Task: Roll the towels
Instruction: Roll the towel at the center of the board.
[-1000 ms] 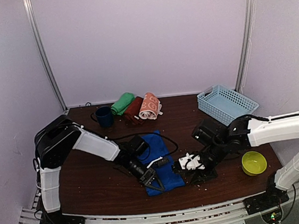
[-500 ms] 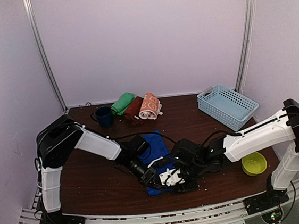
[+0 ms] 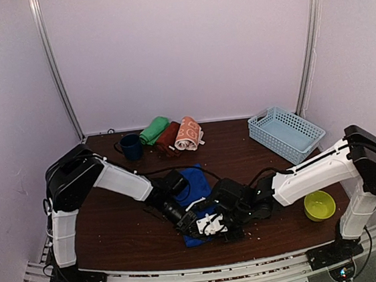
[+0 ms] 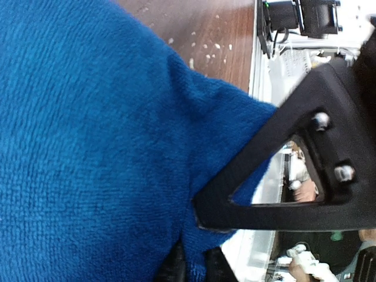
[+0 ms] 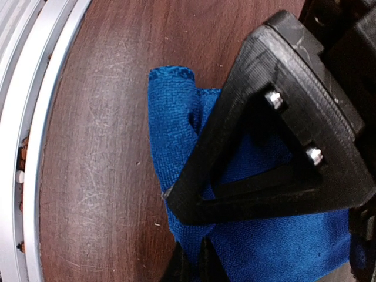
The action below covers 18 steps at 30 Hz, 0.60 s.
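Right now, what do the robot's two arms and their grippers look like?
Both arms match: the left arm and right arm have white link covers, black joint housings and thin black cables. The left gripper and right gripper are black; the right one carries a white part. Up close, each finger is a black open triangular frame with two silver screws.

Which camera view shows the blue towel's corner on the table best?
The right wrist view: the blue towel shows a whole corner, sharp against the table. The left wrist view gives only close-up fabric; the top view shows it small and partly covered.
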Motion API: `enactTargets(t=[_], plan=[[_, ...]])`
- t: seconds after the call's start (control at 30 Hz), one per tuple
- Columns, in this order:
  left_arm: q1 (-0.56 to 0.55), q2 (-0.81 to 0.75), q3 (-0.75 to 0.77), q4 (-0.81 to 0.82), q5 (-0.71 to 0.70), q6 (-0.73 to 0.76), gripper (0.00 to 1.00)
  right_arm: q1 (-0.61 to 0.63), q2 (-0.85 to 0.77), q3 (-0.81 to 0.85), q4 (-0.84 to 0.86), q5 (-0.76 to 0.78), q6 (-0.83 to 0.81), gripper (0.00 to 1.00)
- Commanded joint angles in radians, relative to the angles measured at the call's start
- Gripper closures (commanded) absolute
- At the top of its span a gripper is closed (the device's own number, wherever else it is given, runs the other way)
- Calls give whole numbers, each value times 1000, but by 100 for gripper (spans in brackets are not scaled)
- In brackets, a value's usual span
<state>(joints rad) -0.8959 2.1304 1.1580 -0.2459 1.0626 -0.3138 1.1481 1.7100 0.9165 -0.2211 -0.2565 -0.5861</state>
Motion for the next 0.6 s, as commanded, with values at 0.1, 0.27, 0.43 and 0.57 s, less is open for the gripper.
enactTargets(t=[0.1, 0.27, 0.43, 0.57], plan=[[103, -295, -118, -37, -423, 57, 67, -16, 48, 98, -200, -244, 62, 100], [127, -592, -260, -27, -792, 98, 58, -48, 32, 131, -268, -414, 164, 100], [-32, -825, -334, 26, -1142, 199, 58, -204, 222, 299, -393, -544, 214, 100], [-252, -922, -392, 115, -1358, 344, 60, -267, 403, 459, -515, -599, 218, 100]])
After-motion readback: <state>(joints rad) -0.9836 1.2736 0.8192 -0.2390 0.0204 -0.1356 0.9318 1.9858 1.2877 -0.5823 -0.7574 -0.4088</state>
